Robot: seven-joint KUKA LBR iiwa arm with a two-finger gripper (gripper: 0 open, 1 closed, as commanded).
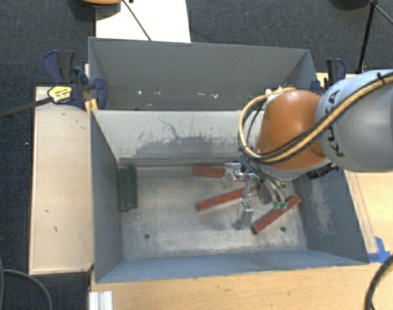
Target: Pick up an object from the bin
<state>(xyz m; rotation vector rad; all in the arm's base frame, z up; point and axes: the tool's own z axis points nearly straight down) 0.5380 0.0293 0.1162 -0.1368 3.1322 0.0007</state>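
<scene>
Rust-red bars crowded your pincer, low in the right half of the bin: the middle bar toward the centre, the right bar just beside. Closing there, you risked catching both or knocking one askew. Whether the pincer stood apart or together, you could not tell.

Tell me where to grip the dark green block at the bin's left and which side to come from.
Grip the green block at mid-length, across its narrow width, coming straight down from above. It lies flat with its long axis along the bin's left wall. The gap on the wall side looks tight, so a vertical approach probably suits better than a slanted one.
</scene>
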